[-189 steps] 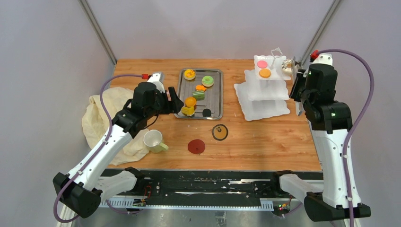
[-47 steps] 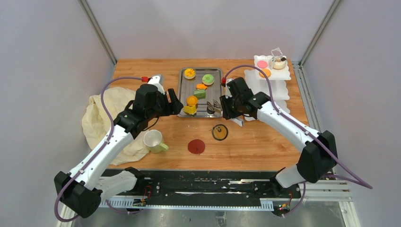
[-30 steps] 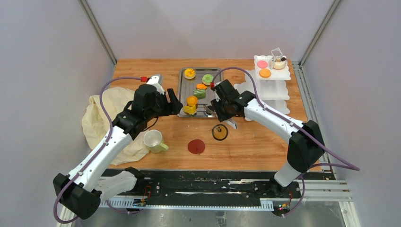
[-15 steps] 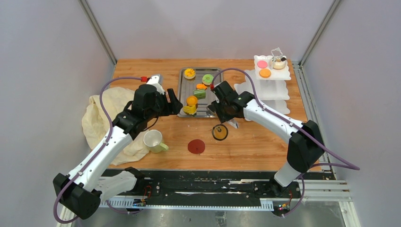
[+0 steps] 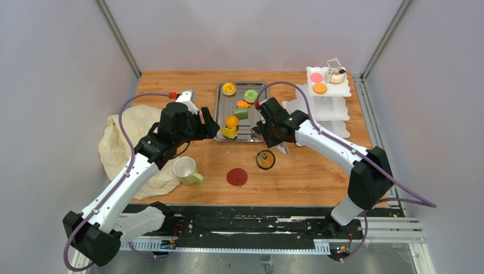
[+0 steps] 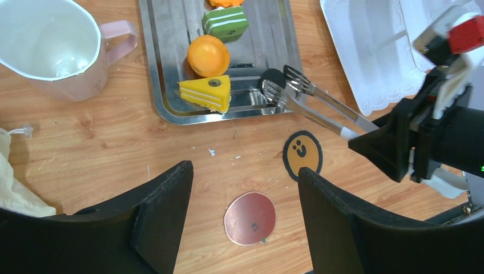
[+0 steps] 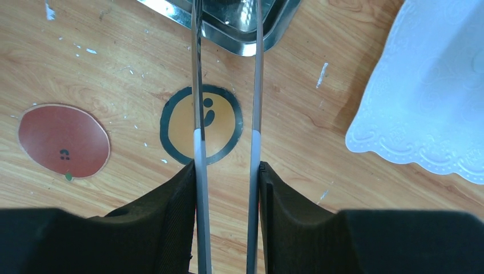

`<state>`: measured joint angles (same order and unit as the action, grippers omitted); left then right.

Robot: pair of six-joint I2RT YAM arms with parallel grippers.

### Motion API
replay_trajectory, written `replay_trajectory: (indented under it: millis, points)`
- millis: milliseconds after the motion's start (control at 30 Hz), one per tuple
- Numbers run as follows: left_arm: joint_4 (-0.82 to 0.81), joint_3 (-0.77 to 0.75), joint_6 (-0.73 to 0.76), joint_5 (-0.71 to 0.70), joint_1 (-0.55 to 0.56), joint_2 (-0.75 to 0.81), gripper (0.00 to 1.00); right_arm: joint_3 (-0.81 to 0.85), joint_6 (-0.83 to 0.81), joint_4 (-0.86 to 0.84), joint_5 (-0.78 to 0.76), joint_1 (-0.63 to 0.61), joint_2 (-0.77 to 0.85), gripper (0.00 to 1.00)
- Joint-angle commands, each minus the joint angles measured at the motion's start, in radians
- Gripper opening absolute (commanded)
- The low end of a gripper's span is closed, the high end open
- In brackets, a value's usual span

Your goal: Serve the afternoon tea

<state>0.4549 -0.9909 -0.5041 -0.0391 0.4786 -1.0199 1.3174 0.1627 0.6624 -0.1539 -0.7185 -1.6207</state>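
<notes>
Several pastries lie on the steel tray (image 5: 217, 114): a green donut (image 5: 250, 95), an orange tart (image 5: 229, 88) and a yellow cake wedge (image 6: 206, 92). The white tiered stand (image 5: 325, 108) carries a pink disc (image 5: 316, 77) and an orange tart (image 5: 320, 88) on top. My right gripper (image 7: 227, 168) is shut on the metal tongs (image 7: 197, 85), whose tips reach the tray's near right corner beside a dark round piece (image 6: 273, 81). Below them lie a yellow coaster (image 7: 201, 124) and a red coaster (image 6: 250, 217). My left gripper (image 6: 245, 171) hangs open near the tray's left edge. One pale mug (image 5: 185, 169) stands front left.
A cream cloth (image 5: 122, 142) is bunched at the table's left edge, under my left arm. A small cream cake with a dark berry sits on the stand's top tier. Crumbs dot the wood near the coasters.
My right arm swung from beside the stand to the tray's near right corner, carrying the tongs; in the last half second it barely shifted. The left arm stayed still.
</notes>
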Motion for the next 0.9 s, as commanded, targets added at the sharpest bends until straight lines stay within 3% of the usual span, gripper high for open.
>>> replay_trajectory:
  millis: [0,533,867]
  points:
    - [-0.002,0.008,0.016,-0.013,-0.01,0.018,0.72,0.031,0.021,0.013,-0.052,-0.006,0.126,0.16]
    - [-0.005,0.006,0.009,0.004,-0.01,0.017,0.72,-0.06,0.067,0.035,-0.119,0.062,0.444,0.16]
    - [-0.01,-0.006,0.014,0.025,-0.009,-0.005,0.72,-0.075,0.062,0.006,-0.015,0.299,0.478,0.17]
